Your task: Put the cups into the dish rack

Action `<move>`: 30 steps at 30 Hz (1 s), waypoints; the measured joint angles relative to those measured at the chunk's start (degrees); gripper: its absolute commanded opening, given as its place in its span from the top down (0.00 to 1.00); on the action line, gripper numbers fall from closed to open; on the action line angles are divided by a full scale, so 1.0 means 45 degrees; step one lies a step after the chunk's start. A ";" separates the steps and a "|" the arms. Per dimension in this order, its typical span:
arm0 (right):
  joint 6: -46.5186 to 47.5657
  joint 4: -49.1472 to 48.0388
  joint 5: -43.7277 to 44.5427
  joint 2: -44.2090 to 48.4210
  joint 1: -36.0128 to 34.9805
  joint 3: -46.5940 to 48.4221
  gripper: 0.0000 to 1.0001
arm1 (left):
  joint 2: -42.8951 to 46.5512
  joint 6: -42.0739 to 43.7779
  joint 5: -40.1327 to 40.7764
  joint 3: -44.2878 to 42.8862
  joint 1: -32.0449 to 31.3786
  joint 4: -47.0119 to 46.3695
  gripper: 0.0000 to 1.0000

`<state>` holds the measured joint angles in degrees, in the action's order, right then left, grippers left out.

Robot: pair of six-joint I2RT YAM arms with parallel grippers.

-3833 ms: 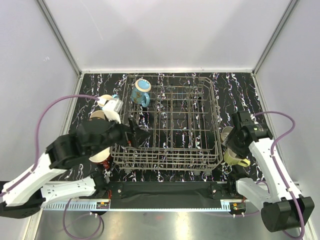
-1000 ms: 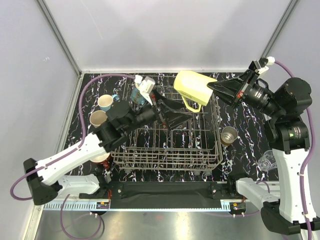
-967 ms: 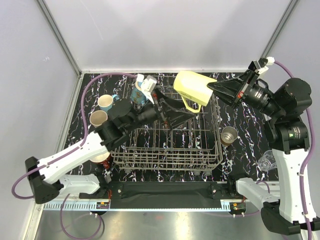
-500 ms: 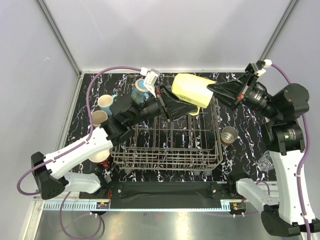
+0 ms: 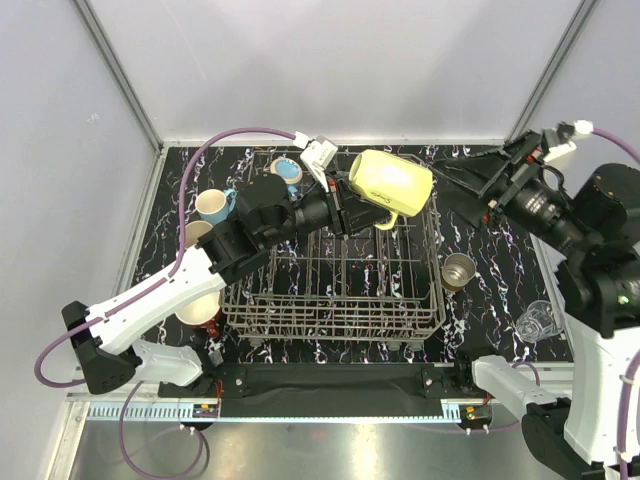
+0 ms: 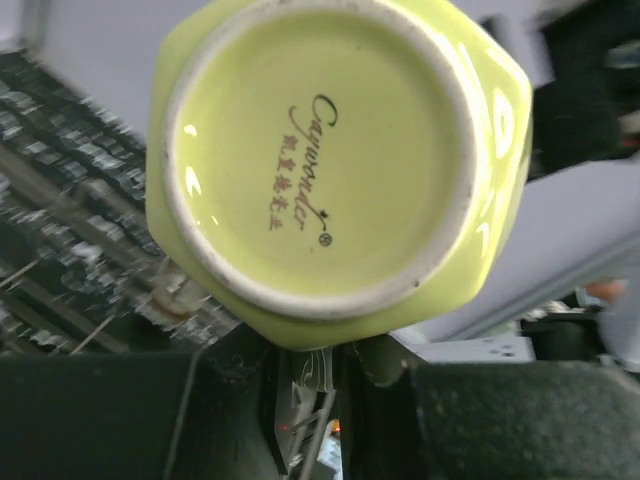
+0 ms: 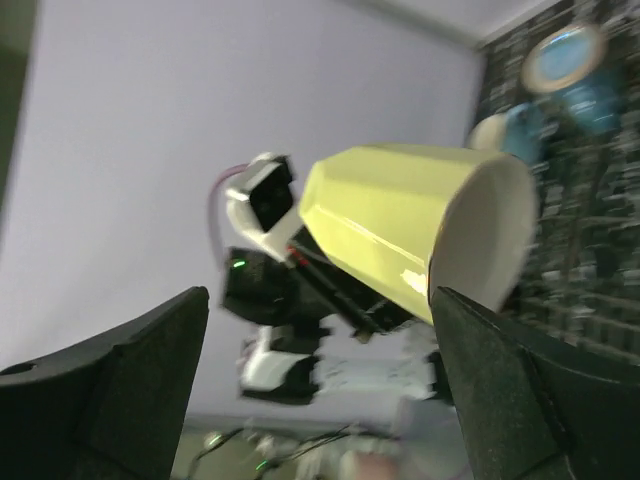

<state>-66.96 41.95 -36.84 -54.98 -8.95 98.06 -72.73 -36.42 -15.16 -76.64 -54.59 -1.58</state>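
Observation:
The yellow-green mug (image 5: 392,183) hangs on its side above the back of the dish rack (image 5: 330,318), with my left gripper (image 5: 357,202) shut on it near the handle. In the left wrist view its base (image 6: 320,150) fills the frame and my left gripper (image 6: 318,372) is clamped under it. My right gripper (image 5: 452,182) stands open just right of the mug's mouth, apart from it; in the right wrist view the mug (image 7: 400,240) floats beyond my right gripper (image 7: 320,400). A light blue mug (image 5: 287,170) sits in the rack's back left corner.
Left of the rack stand a cream cup with a blue handle (image 5: 213,205), another cream cup (image 5: 194,233) and a red cup (image 5: 200,306) under my left arm. A steel tumbler (image 5: 459,270) and a clear glass (image 5: 533,322) stand on the right.
My right gripper has opened, let go of the yellow-green mug and drawn back to the right. My left gripper has closed on the mug and carries it slightly to the right.

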 measured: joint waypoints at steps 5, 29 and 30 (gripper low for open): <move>0.3473 0.4823 0.4954 -0.0112 0.0000 0.1734 0.02 | -0.0651 0.1642 0.2176 -0.0869 -0.0010 0.2807 1.00; 0.7436 0.7980 1.1254 0.0554 0.0000 -0.0602 0.01 | -1.0584 0.6475 0.6800 -1.0943 0.1103 0.8684 1.00; 0.7461 0.7980 1.1298 0.0593 0.0000 -0.0651 0.01 | -1.0652 0.6475 0.6756 -1.0943 0.1175 0.8820 1.00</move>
<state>-33.39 77.87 14.00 -52.31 -8.95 95.13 -120.66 -7.29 15.25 -125.89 -49.30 38.11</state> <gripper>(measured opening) 0.984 0.209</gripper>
